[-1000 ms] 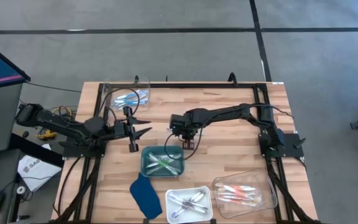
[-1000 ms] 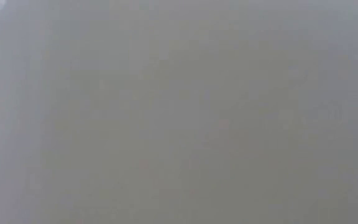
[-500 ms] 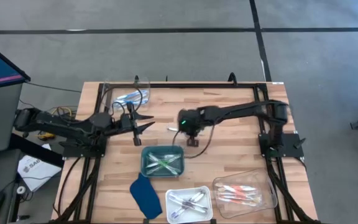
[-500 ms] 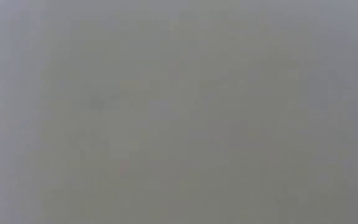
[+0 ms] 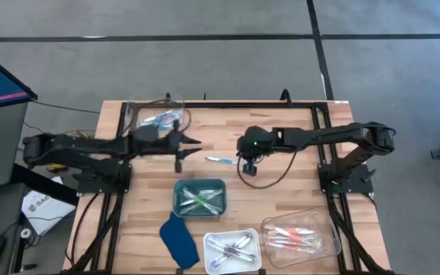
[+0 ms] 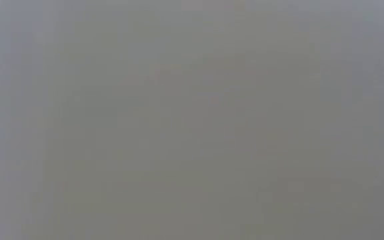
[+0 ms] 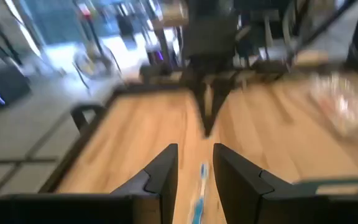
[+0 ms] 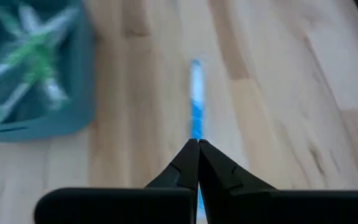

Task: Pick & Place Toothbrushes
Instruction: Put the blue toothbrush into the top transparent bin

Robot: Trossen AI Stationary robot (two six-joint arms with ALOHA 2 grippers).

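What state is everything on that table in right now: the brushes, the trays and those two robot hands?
Blue toothbrush: lying loose on the table, between the two grippers.
Left gripper: fingers apart, empty.
Right gripper: fingers shut, empty.
Teal tray: holds green toothbrushes.
White tray: holds purple-grey toothbrushes.
Near clear tray: holds pink-orange toothbrushes.
Far clear tray: holds blue toothbrushes.
Dark blue cloth: lying flat.

Left gripper [image 5: 192, 147] jaws parted; right gripper [image 5: 248, 168] jaws closed.

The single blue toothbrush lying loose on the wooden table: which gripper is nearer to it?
The right gripper, just beside the blue toothbrush. The left gripper points at it from the other side, slightly farther off.
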